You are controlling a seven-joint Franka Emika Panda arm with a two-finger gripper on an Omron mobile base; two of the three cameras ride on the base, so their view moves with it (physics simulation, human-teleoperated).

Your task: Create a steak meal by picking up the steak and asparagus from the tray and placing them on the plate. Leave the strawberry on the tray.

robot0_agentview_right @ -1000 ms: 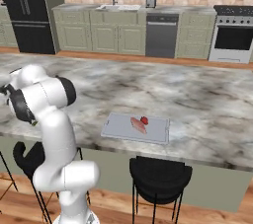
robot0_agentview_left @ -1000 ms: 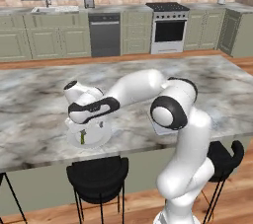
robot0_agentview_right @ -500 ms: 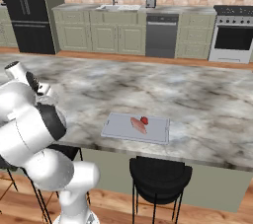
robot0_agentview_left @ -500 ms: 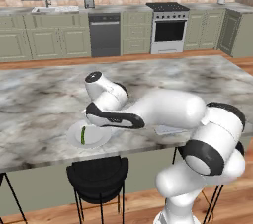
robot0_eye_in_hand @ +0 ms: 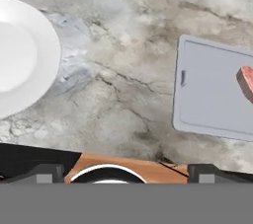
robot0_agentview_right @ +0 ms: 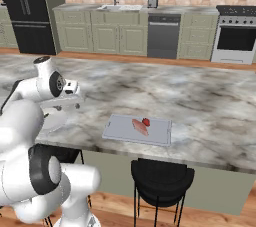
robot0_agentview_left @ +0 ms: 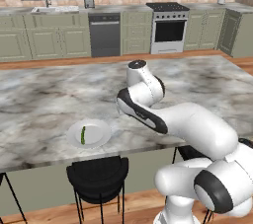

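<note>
A round white plate point(robot0_agentview_left: 99, 134) sits near the front edge of the marble island, and the thin green asparagus point(robot0_agentview_left: 83, 135) lies on it. To the right of the plate is the light grey tray point(robot0_agentview_right: 120, 130), carrying the pinkish steak point(robot0_agentview_right: 140, 126) and the small red strawberry point(robot0_agentview_right: 145, 121). My gripper point(robot0_eye_in_hand: 126, 172) hovers over bare counter between the plate point(robot0_eye_in_hand: 24, 55) and the tray point(robot0_eye_in_hand: 207, 99). Its jaws are wide open with nothing in them. The steak point(robot0_eye_in_hand: 245, 83) peeks in at the right edge of the hand view.
The island's front edge runs just below the gripper. Black bar stools point(robot0_agentview_left: 98, 173) point(robot0_agentview_right: 162, 173) stand under the edge. My white arm point(robot0_agentview_right: 25, 116) covers part of the plate in the right base view. Cabinets and a stove point(robot0_agentview_left: 169, 28) line the far wall.
The arm has swung away from above the plate, rightward toward the tray. The asparagus stays lying on the plate. The jaws remain open.
</note>
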